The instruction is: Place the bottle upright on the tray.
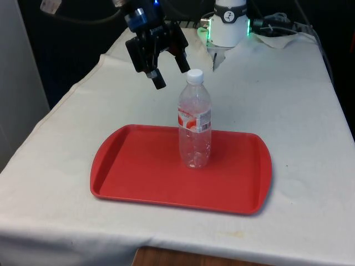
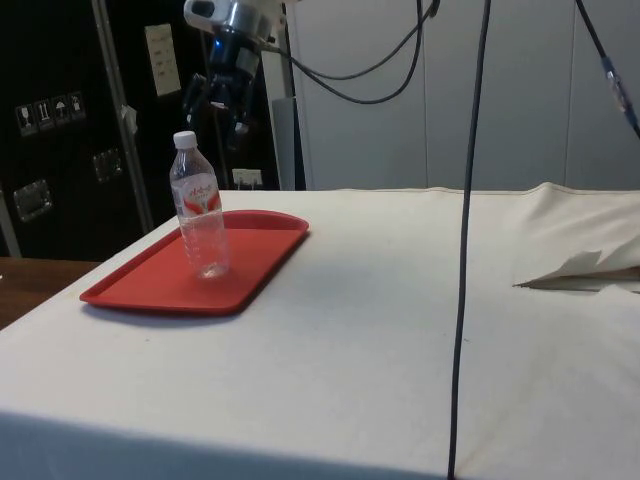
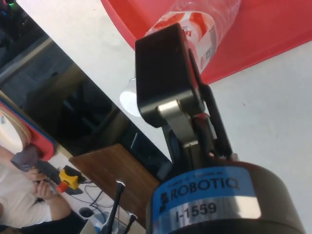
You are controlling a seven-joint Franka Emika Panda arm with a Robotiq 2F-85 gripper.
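So the bottle point(image 1: 194, 119) is standing upright on the red tray point(image 1: 127, 172), clear plastic with a white cap and a red and white label, sitting a bit right of the tray's middle. The gripper point(image 1: 171, 76) hangs in the air at about 11 o'clock from the cap, near it but not touching, fingers spread apart with nothing between them. Tray sits flat on the white tablecloth point(image 1: 299, 111), which has some wrinkles off at 1 o'clock near the far end.
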